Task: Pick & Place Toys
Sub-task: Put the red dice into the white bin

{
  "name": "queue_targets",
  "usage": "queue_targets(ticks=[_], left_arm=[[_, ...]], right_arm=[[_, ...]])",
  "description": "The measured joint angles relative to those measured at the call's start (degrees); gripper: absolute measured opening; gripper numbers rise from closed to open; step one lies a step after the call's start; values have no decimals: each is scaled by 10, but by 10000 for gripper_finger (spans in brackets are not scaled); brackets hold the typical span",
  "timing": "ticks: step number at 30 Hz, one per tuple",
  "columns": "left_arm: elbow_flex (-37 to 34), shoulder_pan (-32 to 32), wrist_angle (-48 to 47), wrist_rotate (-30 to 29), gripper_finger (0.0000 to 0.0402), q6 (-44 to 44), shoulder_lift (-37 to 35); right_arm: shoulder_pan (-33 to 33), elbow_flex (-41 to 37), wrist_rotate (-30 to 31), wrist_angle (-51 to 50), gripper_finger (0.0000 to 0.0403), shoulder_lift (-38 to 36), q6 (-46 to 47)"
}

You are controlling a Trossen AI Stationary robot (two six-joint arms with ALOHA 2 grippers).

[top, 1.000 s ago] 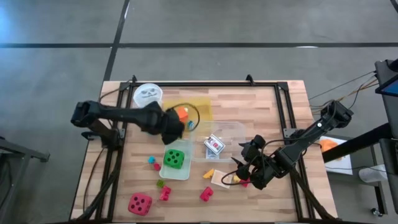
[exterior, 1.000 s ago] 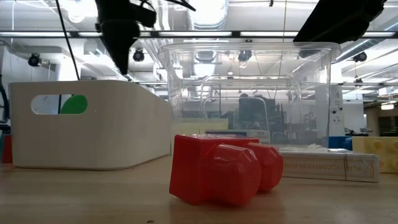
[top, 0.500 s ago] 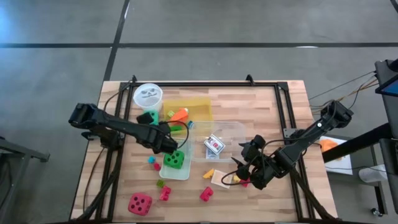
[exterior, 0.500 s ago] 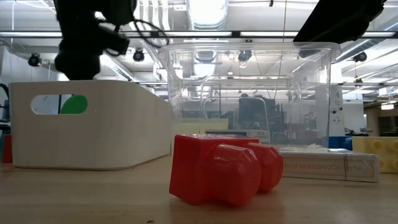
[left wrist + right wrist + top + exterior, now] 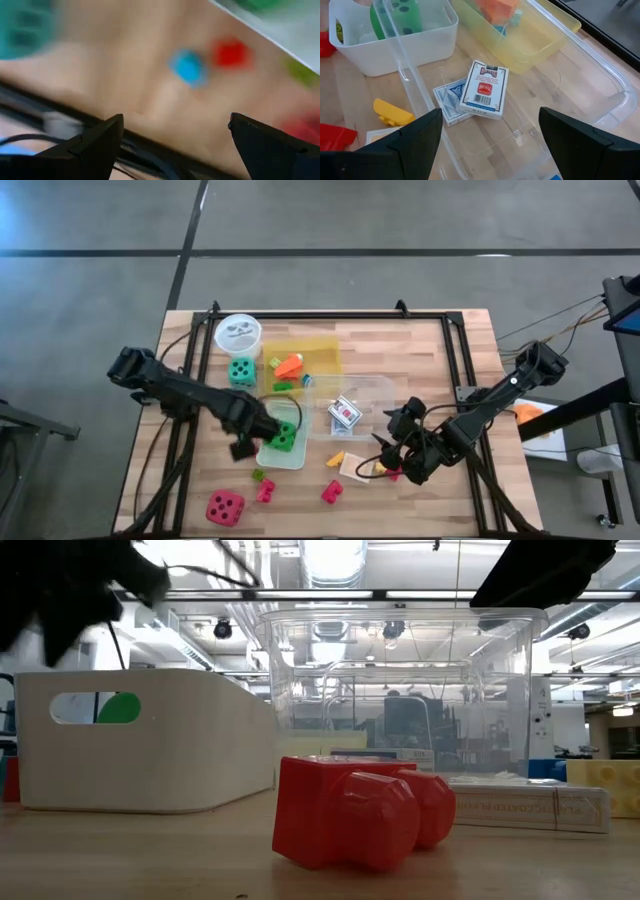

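Wooden counter [image 5: 420, 350] under an overhead camera, toys scattered across it around the green die [image 5: 283, 436], which sits in a white bin [image 5: 290, 457] near the middle. Left of the die, the left gripper [image 5: 246, 438] hangs over the counter with its fingers spread and nothing between them; a blue block [image 5: 188, 68] and a red block [image 5: 230, 53] lie below it. A teal die [image 5: 240, 370] rests beyond the green die, beside a white cup [image 5: 238, 332]. A red die [image 5: 225, 506] lies toward the counter's near edge. Right of the green die, a card pack [image 5: 483, 90] lies in a clear box [image 5: 600, 85]. Farther right, the right gripper [image 5: 399, 442] waits, fingers released and empty.
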Motion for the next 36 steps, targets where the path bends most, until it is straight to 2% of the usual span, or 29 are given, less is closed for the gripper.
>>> queue_targets(ticks=[3,5,12,17,22,28,33,36], left_arm=[[27,-21,3,96,356,16,-4],[43,-36,14,139,356,15,-4],[40,-106,135,204,356,-28,-3],[21,-162,223,207,356,-47,-3],[-10,-200,248,207,356,-52,-3],[-49,-218,310,220,356,-77,-3],[-87,-231,378,223,356,-75,-3],[-102,-232,383,222,356,-53,-3]], right_arm=[[0,0,-1,1,325,0,1],[0,0,-7,7,325,0,2],[0,0,-16,26,325,0,-2],[0,0,-17,30,325,0,-7],[0,0,-17,30,325,0,-2],[0,0,-30,30,325,0,0],[0,0,-30,30,325,0,0],[0,0,-32,30,325,0,0]])
